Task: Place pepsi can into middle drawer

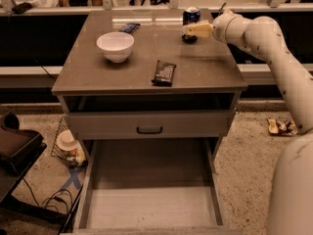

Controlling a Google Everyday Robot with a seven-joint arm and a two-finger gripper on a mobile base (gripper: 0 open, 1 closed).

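The pepsi can [190,17], dark blue with a silver top, stands upright at the back right of the cabinet top [205,67]. My gripper [192,31] reaches in from the right on the white arm [264,38] and sits against the lower front of the can, covering part of it. The middle drawer [151,207] is pulled out wide at the bottom front, its pale grey floor bare, well below and in front of the can.
A white bowl [115,45], a flat dark snack bar [164,72] and a blue packet [129,28] lie on the cabinet top. A shut drawer front with a black handle [149,129] sits above the open drawer. A basket [68,148] stands on the floor to the left.
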